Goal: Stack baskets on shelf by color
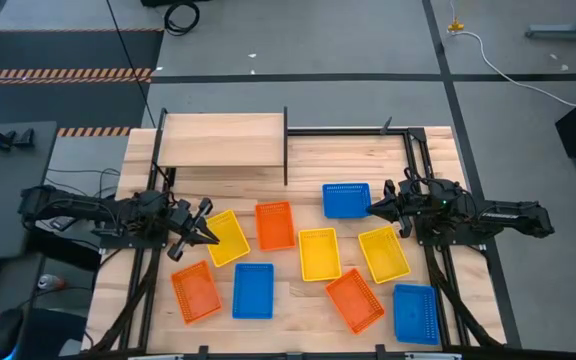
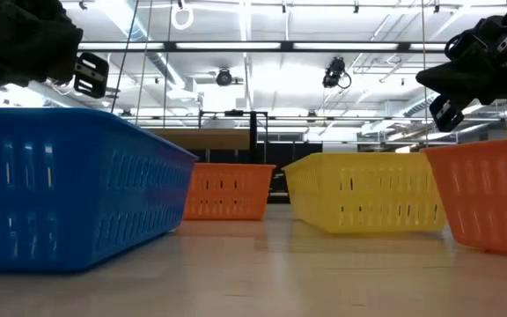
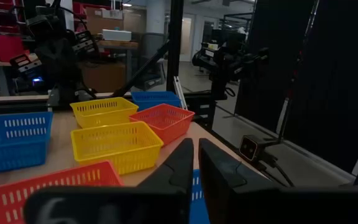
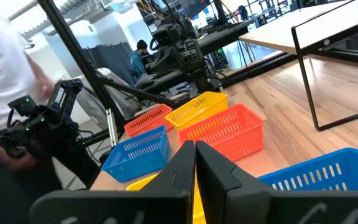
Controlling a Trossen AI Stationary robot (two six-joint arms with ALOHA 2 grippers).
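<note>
Both jaws are pinched shut, holding nothing. From above, the left gripper (image 1: 208, 236) hangs mid-left by a yellow basket (image 1: 227, 238), the right gripper (image 1: 375, 207) by a blue basket (image 1: 346, 199); the shelf (image 1: 220, 140) sits bare, upper left. Best open wide over one rim first. Low view shows the shelf above a basket.

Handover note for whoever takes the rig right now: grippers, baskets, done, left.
Left gripper: shut, empty, above the yellow basket at table left.
Right gripper: shut, empty, at the edge of the blue basket nearest the shelf.
Shelf: at table rear left, nothing on it.
Baskets: all nine loose on the table, unstacked and mixed, three yellow, three orange, three blue.
Done: nothing yet.
Left: stack every basket on the shelf by color.
</note>
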